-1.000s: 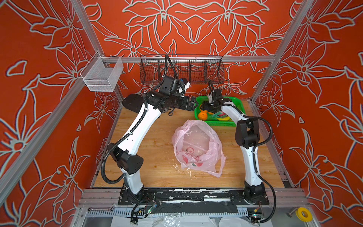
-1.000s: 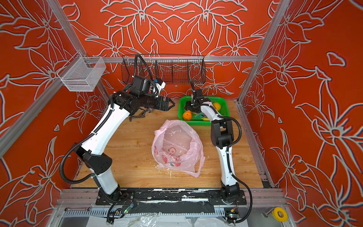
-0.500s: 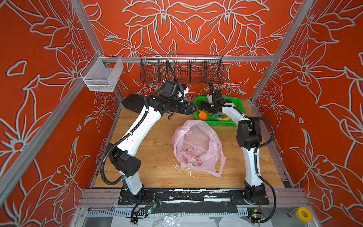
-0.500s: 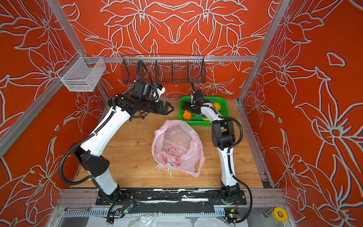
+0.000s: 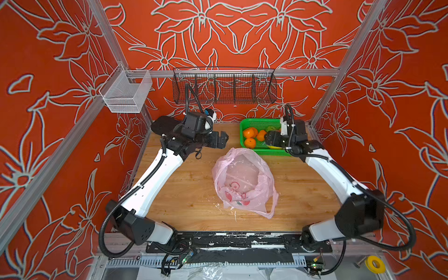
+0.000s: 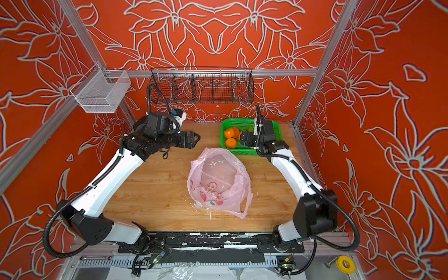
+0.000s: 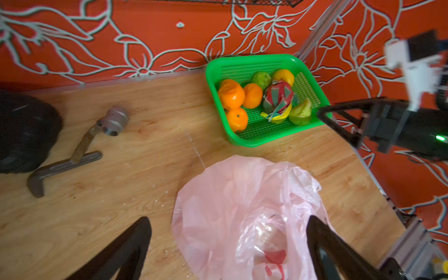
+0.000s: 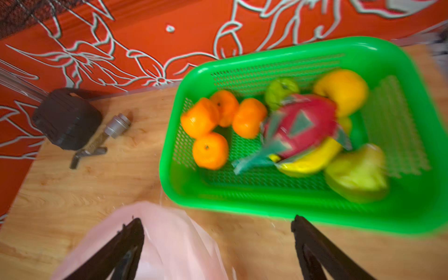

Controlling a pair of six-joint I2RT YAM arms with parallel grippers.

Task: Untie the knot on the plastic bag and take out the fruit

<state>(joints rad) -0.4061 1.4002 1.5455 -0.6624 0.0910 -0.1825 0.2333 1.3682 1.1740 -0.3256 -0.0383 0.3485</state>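
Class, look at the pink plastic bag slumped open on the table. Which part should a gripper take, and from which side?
Probably the loop handle trailing from the plastic bag at its near right corner. It lies clear of the crumpled body as a thin strip on the table, so a gripper descending from the right could pinch it alone.

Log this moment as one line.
left gripper: open, empty | right gripper: open, empty, by green basket | plastic bag: mouth open, on table | fruit: in basket
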